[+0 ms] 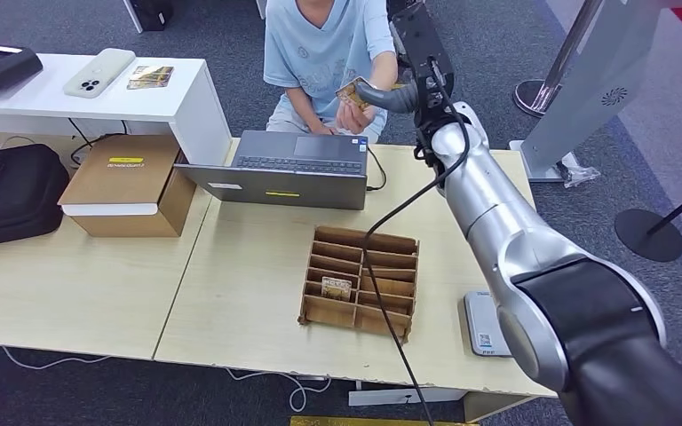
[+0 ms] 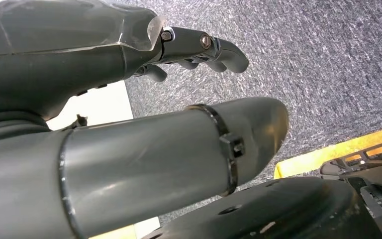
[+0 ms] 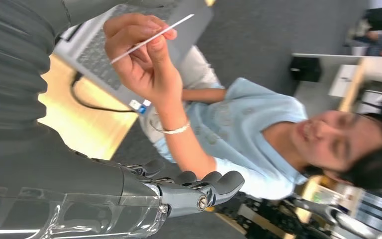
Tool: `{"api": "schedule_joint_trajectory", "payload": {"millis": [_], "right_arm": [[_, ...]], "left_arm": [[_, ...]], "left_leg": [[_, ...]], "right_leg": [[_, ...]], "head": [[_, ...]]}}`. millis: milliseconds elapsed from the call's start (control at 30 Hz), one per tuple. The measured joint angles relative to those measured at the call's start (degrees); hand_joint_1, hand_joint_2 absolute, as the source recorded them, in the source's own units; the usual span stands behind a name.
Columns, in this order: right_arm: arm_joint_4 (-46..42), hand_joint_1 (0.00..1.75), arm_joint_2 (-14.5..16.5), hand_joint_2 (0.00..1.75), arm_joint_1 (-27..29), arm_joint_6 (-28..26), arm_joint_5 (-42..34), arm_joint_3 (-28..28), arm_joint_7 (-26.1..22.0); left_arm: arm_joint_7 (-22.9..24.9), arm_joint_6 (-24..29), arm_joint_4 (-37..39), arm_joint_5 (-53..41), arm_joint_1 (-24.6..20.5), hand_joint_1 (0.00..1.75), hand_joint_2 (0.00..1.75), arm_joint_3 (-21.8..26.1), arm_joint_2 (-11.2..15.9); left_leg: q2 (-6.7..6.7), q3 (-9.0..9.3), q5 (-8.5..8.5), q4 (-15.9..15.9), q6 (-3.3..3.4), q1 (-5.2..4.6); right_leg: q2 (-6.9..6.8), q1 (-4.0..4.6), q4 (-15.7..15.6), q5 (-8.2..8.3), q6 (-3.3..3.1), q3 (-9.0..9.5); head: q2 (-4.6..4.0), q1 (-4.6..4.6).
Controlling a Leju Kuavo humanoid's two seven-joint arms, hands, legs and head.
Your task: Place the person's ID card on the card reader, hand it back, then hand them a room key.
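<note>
Right hand (image 1: pixel 406 89) is raised past the far edge of the light wooden table (image 1: pixel 240 293), at the end of the extended silver arm (image 1: pixel 497 222); dark fingers (image 3: pixel 214 183) are seen apart and only lightly curled in the right wrist view, with nothing held between them and the thick grey thumb. The thin gold-and-white ID card (image 1: pixel 352 90) is pinched in the person's hand (image 1: pixel 352 111), just beside the right hand's thumb; whether thumb and card are touching cannot be told. In the right wrist view the card (image 3: pixel 151 39) is seen edge-on, gripped by the person's fingertips, apart from the robot's fingers. The person in a light blue T-shirt (image 1: pixel 324 49) is seated directly beyond the hand. Below and nearer than the right hand, an open grey laptop (image 1: pixel 289 169) is placed at the table's far edge. Well back from the hand toward the robot, a brown cardboard divider tray (image 1: pixel 361 282) is set on the table, with one small card (image 1: pixel 337 287) lying in a compartment. The flat grey card reader (image 1: pixel 481 324) is placed on the table near the tray, by the right arm's elbow, with nothing on it. Left hand (image 2: pixel 199 50) is hung low over grey carpet (image 2: pixel 328 64), dark fingers bent inward and nothing held. Far from the right hand, a brown cardboard box (image 1: pixel 129 185) and a black bag (image 1: pixel 9 195) are set on the adjoining table.
</note>
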Motion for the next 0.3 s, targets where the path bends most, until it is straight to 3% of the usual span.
{"api": "schedule_joint_trajectory", "payload": {"millis": [300], "right_arm": [[-5.19, 0.00, -2.74, 1.75, 3.92, 6.07, -8.68, -5.95, -11.16]], "left_arm": [[-0.13, 0.71, 0.00, 1.09, 0.16, 0.00, 0.00, 0.00, 0.06]], "left_leg": [[-0.03, 0.00, 0.00, 0.01, 0.00, 0.00]], "right_leg": [[-0.04, 0.00, -0.02, 0.00, 0.00, 0.01]], "head": [[0.00, 0.00]]}}
